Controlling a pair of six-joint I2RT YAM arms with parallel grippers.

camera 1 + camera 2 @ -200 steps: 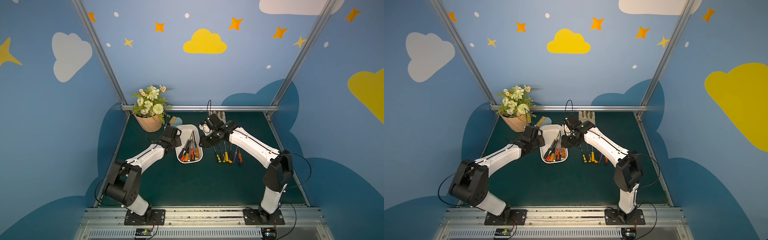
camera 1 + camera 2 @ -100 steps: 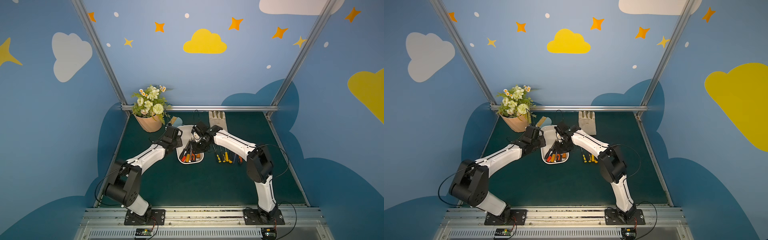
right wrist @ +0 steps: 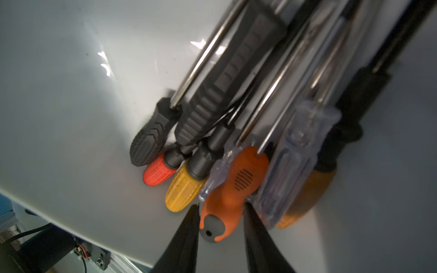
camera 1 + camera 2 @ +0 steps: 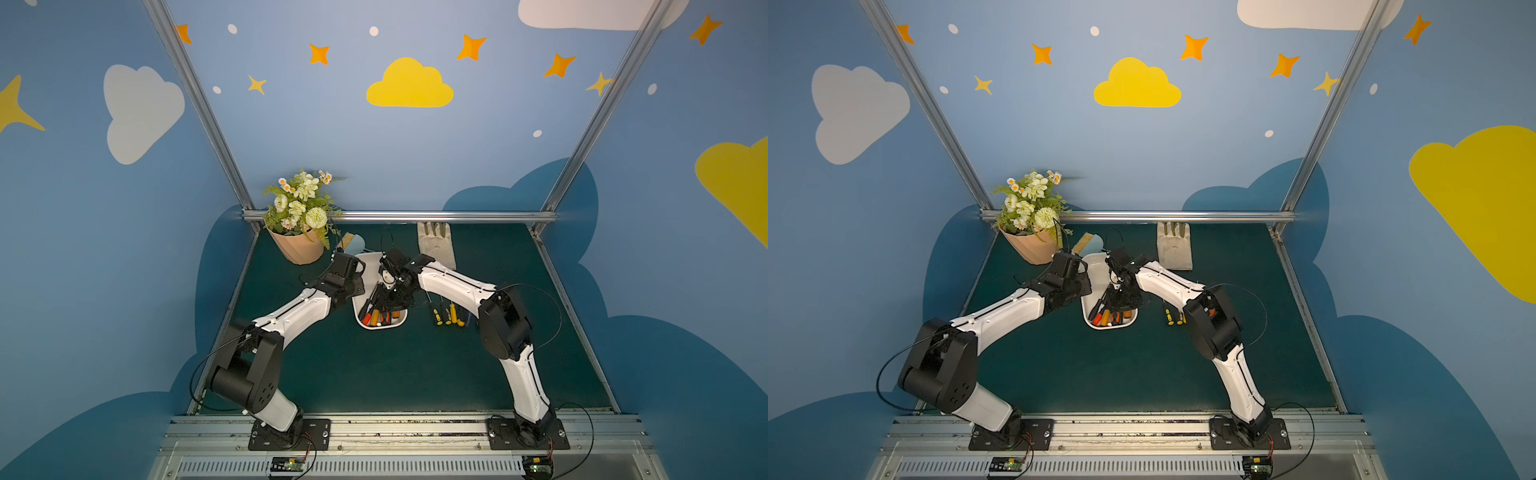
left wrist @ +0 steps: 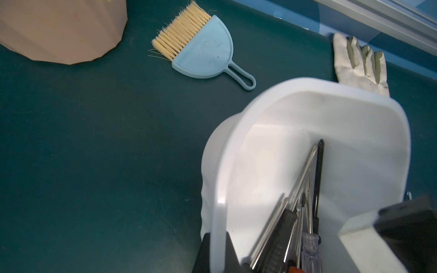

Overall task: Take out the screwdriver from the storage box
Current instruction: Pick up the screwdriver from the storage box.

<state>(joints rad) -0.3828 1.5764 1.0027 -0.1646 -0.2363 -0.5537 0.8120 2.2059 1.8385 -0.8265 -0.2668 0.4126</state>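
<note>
The white storage box [image 4: 370,266] [image 4: 1100,268] lies mid-table and holds several screwdrivers. My left gripper [image 4: 356,292] [image 4: 1084,291] [image 5: 218,236] is shut on the box's left rim [image 5: 218,208], pinching the wall between its jaws. My right gripper [image 4: 392,301] [image 4: 1121,301] [image 3: 221,205] reaches down into the box. Its two black fingers stand open either side of the orange screwdriver [image 3: 236,182] near the grey butt end of its handle. That screwdriver lies on top of the pile, between a yellow-handled one [image 3: 183,191] and a clear-handled one [image 3: 290,160].
Several yellow-handled screwdrivers [image 4: 446,313] [image 4: 1173,316] lie on the green mat right of the box. Behind the box are a peach flower pot [image 4: 297,249], a blue hand brush [image 5: 201,54] [image 4: 1088,243] and a white glove [image 4: 436,245] [image 5: 359,63].
My right arm has swung left, from above the mat beside the box to down inside it, and its jaws have partly closed around the orange handle. The left arm has stayed put.
</note>
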